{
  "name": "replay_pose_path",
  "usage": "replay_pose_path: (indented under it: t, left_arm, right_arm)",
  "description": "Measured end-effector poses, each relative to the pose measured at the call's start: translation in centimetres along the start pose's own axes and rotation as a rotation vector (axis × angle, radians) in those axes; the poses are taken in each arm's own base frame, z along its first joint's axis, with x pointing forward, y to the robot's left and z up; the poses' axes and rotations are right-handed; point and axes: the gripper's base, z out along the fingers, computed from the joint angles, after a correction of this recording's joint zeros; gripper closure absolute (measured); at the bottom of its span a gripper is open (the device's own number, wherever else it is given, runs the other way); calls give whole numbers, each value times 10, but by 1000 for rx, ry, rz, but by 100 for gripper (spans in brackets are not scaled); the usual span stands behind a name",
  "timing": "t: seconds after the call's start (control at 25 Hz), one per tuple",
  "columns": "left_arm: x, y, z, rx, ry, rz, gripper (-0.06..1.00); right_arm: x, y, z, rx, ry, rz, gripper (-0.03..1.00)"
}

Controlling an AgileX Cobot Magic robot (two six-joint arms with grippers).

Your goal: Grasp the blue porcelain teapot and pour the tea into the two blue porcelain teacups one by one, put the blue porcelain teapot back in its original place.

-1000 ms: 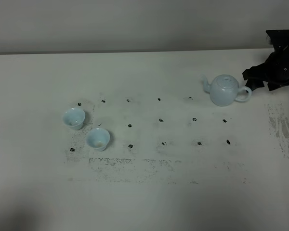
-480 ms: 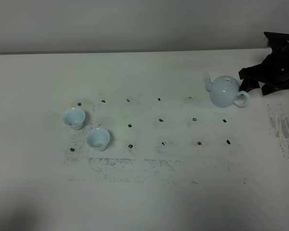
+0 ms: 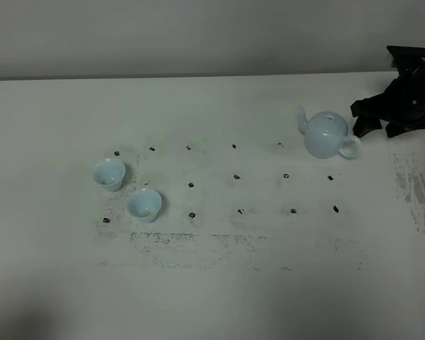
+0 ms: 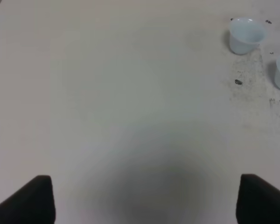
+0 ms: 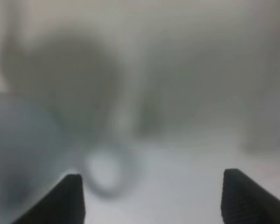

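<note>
The worktop (image 3: 269,283) carried the blue porcelain teapot (image 3: 326,136) upright at the upper right of the high view. The two blue porcelain teacups (image 3: 109,174) (image 3: 144,205) sat close together at mid-left. My right fingers (image 3: 367,119) stood wide just beside the teapot's handle, holding nothing. My left fingers (image 4: 35,200) gaped wide, empty.

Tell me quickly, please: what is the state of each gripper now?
Left gripper: open, holding nothing.
Right gripper: open, beside the handle of the blue porcelain teapot, not gripping it.
</note>
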Motion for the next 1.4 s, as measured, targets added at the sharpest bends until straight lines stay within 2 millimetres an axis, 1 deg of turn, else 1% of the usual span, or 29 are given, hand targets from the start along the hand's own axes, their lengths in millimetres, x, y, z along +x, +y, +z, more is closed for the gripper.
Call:
replay_pose_path:
  t: [0.2, 0.36, 0.52, 0.6, 0.68, 0.88, 1.08, 1.32, 1.4]
  left_arm:
    - [0, 0, 0, 0, 0, 0, 19]
    - [0, 0, 0, 0, 0, 0, 19]
    - [0, 0, 0, 0, 0, 0, 19]
    - [0, 0, 0, 0, 0, 0, 19]
    - [0, 0, 0, 0, 0, 0, 19]
    - [0, 0, 0, 0, 0, 0, 19]
    - [0, 0, 0, 0, 0, 0, 19]
    - [0, 0, 0, 0, 0, 0, 19]
    - [0, 0, 0, 0, 0, 0, 19]
  right_arm:
    - [3, -4, -5, 52, 32, -1, 38]
    - [5, -1, -20, 54, 67, 10, 38]
    - [5, 5, -42, 55, 57, 32, 38]
    - [3, 6, -47, 58, 40, 40, 38]
    - [2, 5, -43, 62, 29, 41, 38]
    - [7, -3, -18, 76, 90, 37, 38]
    - [8, -1, -16, 65, 104, 41, 38]
    - [12, 9, -15, 35, 156, 34, 38]
    - [12, 10, -15, 41, 162, 33, 38]
